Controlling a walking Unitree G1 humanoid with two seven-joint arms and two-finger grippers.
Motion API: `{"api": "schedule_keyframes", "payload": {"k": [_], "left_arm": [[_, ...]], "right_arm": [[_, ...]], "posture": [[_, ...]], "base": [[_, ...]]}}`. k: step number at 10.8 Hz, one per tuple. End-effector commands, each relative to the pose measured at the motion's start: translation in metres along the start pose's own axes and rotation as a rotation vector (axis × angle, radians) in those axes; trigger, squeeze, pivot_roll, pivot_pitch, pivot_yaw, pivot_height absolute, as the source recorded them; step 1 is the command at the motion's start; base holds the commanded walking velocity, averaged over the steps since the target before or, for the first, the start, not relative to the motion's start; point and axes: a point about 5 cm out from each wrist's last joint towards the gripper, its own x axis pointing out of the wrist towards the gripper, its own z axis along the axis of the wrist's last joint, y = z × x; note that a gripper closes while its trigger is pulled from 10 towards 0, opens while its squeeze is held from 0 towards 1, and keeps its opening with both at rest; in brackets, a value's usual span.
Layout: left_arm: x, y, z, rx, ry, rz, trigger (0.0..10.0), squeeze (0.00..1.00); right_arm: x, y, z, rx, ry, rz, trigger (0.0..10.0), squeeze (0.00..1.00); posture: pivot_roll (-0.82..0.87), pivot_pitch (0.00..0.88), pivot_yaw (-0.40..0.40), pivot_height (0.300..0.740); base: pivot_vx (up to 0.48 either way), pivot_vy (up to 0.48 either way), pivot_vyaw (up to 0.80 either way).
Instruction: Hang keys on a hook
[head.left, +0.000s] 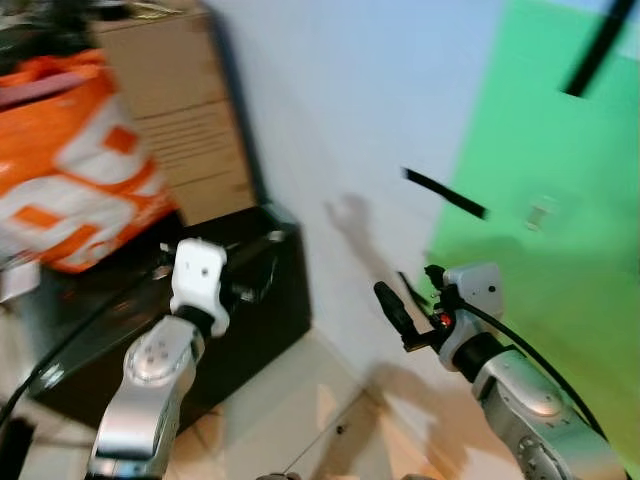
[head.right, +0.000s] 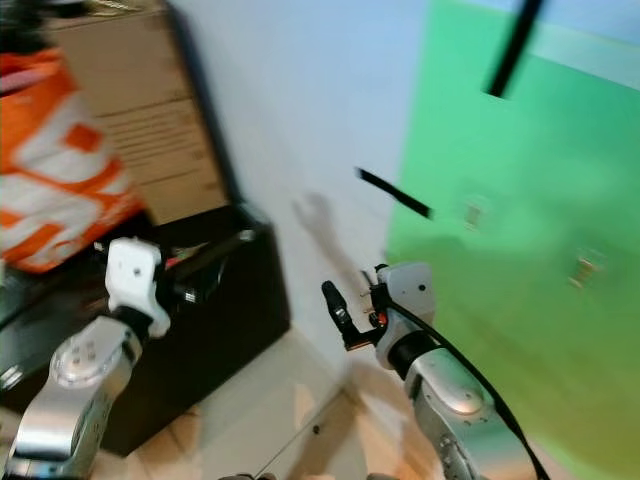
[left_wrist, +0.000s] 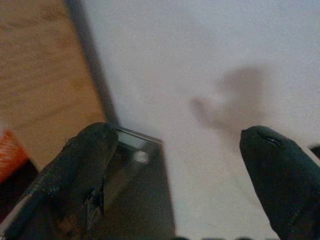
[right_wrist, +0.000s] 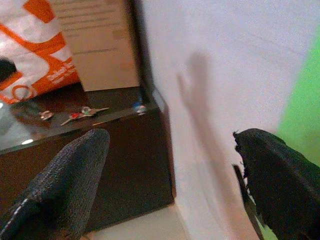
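Several small keys (right_wrist: 82, 111) with coloured heads lie on the glossy top of a dark cabinet (head.left: 265, 330) that stands against the white wall. A green panel (head.left: 560, 300) on the wall to the right carries small pale hooks (head.right: 473, 212), blurred. My right gripper (head.left: 412, 295) is raised in front of the wall between the cabinet and the green panel, open and holding nothing. My left gripper (head.left: 258, 272) is up over the cabinet's right end, near the wall, also open with nothing between its fingers (left_wrist: 85, 155).
An orange and white bag (head.left: 70, 180) and a cardboard box (head.left: 180, 110) sit on the cabinet at the left. Black strips (head.left: 445, 193) cross the wall and panel. Pale tiled floor (head.left: 300, 410) lies below. The head views are blurred.
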Motion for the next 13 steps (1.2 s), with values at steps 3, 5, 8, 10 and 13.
{"api": "schedule_keyframes", "payload": {"k": [3,5,8,10,13], "left_arm": [[-0.014,0.002,-0.009,0.063,0.049,0.007,10.0,0.00],[-0.019,0.001,-0.010,0.084,0.061,0.011,10.0,0.00],[-0.021,-0.004,-0.011,0.093,0.077,-0.026,10.0,0.00],[-0.015,-0.006,-0.005,0.084,0.063,-0.031,10.0,0.00],[-0.008,0.004,-0.005,0.095,0.062,0.051,10.0,0.00]], "right_arm": [[-0.008,-0.004,-0.017,0.042,0.068,-0.026,10.0,1.00],[-0.010,0.000,-0.019,0.044,0.084,-0.010,10.0,1.00],[-0.006,-0.003,-0.019,0.066,0.076,-0.016,10.0,1.00],[-0.002,-0.009,-0.018,0.069,0.077,-0.032,10.0,1.00],[0.006,-0.025,-0.017,0.096,0.049,-0.136,10.0,1.00]], "posture": [[-0.07,0.000,0.022,0.740],[-0.04,0.000,0.008,0.740],[-0.02,0.000,0.003,0.740],[-0.02,0.000,0.003,0.740],[-0.03,0.000,0.024,0.740]], "base": [[0.000,0.000,0.80],[0.000,0.000,0.80],[0.000,0.000,0.80],[0.000,0.000,0.80],[0.000,0.000,0.80]]}}
